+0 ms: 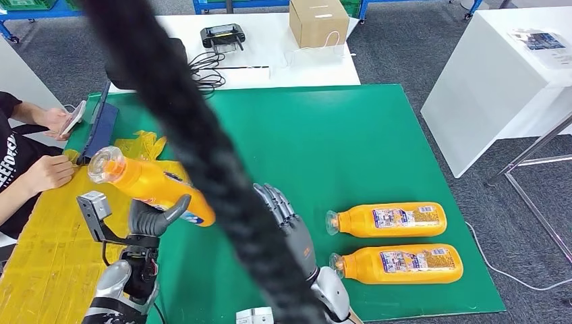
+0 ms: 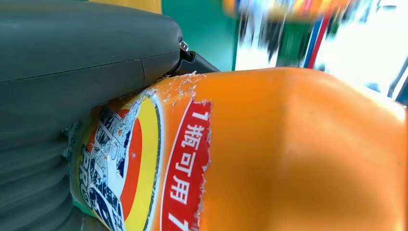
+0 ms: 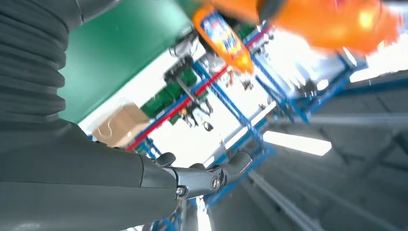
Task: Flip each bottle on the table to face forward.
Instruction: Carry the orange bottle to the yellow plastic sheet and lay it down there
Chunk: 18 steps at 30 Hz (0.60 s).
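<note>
My left hand (image 1: pixel 150 223) grips an orange bottle (image 1: pixel 152 183) and holds it up above the table's left side, its clear cap toward the far left. In the left wrist view the bottle's (image 2: pixel 288 154) orange body and torn label press against my hand (image 2: pixel 72 62). My right hand (image 1: pixel 287 219) hovers with fingers stretched out and nothing in it, just right of the held bottle; its fingers (image 3: pixel 207 175) show empty in the right wrist view, with the held bottle (image 3: pixel 223 38) beyond. Two more orange bottles (image 1: pixel 391 219) (image 1: pixel 401 263) lie on the green mat (image 1: pixel 324 142), caps pointing left.
A thick black cable (image 1: pixel 195 142) hangs diagonally across the head view. A person (image 1: pixel 27 169) sits at the left by the yellow cloth (image 1: pixel 47 250), holding a phone. A cardboard box (image 1: pixel 318 21) and a device (image 1: pixel 222 35) stand on the white table behind.
</note>
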Motion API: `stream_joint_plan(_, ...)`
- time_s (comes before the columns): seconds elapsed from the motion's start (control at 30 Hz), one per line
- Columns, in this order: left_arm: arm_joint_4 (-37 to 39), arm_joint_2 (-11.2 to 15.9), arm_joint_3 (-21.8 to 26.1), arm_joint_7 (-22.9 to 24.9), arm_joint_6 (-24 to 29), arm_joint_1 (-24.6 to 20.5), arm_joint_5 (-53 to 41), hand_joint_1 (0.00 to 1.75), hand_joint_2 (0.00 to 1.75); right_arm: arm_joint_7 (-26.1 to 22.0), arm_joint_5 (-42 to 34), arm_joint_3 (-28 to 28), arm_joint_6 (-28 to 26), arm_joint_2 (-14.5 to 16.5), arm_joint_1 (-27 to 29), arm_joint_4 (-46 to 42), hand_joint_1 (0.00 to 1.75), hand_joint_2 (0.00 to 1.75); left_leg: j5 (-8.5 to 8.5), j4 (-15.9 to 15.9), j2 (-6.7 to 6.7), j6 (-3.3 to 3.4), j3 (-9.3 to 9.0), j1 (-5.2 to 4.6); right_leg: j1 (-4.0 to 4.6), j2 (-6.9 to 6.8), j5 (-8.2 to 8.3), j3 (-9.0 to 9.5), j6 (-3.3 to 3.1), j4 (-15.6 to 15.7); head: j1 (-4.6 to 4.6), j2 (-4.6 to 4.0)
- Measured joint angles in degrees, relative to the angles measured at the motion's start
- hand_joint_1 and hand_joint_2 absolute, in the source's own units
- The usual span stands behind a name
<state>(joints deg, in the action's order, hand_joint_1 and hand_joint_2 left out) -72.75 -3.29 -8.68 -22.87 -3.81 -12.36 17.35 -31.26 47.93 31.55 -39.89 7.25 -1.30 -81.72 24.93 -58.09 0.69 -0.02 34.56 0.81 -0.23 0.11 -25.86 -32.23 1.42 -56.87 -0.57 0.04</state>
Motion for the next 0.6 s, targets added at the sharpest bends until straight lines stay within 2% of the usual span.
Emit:
stream_joint_plan(0.07,-0.01,0.98,0.9,-1.32,7.05,-0.43,-8.71,1.75,1.75,-0.84,0.74,-1.69,-0.01,0.2,1.07,-2.61,0.0,1.75,0.0,0.0,0.0,0.0,0.0,0.01,0.0,0.0,0.0,0.0,0.0,0.0,0.0,0.0)
stream_joint_plan(0.13,0.05,2.64,1.43,-1.02,16.11,-1.21,-22.59,1.75,1.75,-0.58,1.55,-3.42,0.0,0.27,2.09,-5.47,0.0,1.75,0.0,0.0,0.01,-0.01,0.0,0.02,0.0,0.0,0.0,-0.01,0.0,0.0,0.0,0.0)
stream_joint_plan(0.2,0.76,4.94,1.47,2.94,24.25,-2.52,-41.59,1.75,1.75,1.65,1.91,-4.83,0.0,-0.14,2.88,-8.5,0.0,1.75,-0.01,0.0,0.03,-0.01,-0.01,0.02,0.01,0.0,0.0,0.0,0.0,0.0,0.0,0.0)
stream_joint_plan(0.27,2.56,7.59,1.09,9.85,28.18,-4.14,-61.13,1.75,1.75,5.1,2.11,-5.8,0.02,-1.26,3.25,-11.39,0.0,1.75,-0.01,0.0,0.0,-0.01,-0.02,0.02,0.01,0.01,0.0,0.01,0.0,-0.01,-0.01,0.0)
stream_joint_plan(0.33,4.98,10.14,0.63,16.3,28.14,-5.52,-75.66,1.75,1.75,8.27,2.78,-6.55,0.26,-2.77,3.33,-13.68,0.0,1.75,-0.01,0.0,-0.12,-0.01,-0.03,0.01,0.01,0.1,0.04,-0.01,-0.06,-0.01,-0.01,0.0)
stream_joint_plan(0.4,7.46,12.2,0.38,20.39,26.52,-6.43,-84.49,1.75,1.75,10.53,4.12,-7.12,0.73,-4.18,3.32,-15.35,0.0,1.75,-0.01,0.0,-0.22,-0.01,-0.04,0.01,0.01,0.22,0.11,-0.05,-0.15,-0.01,-0.01,0.0)
stream_joint_plan(0.47,9.58,13.68,0.25,22.3,25.36,-7.06,-88.67,1.75,1.75,11.79,5.33,-7.63,1.08,-5.23,3.31,-16.55,0.0,1.75,-0.02,0.0,-0.24,-0.01,-0.03,0.01,0.01,0.25,0.13,-0.07,-0.18,-0.01,0.0,0.0)
stream_joint_plan(0.6,12.98,15.53,-0.02,23.26,24.92,-8.05,-90.59,1.75,1.75,12.55,6.16,-8.55,1.16,-6.85,3.2,-18.49,0.0,1.75,-0.02,0.0,-0.22,-0.01,-0.01,0.01,0.01,0.25,0.13,-0.08,-0.18,-0.01,-0.01,0.0)
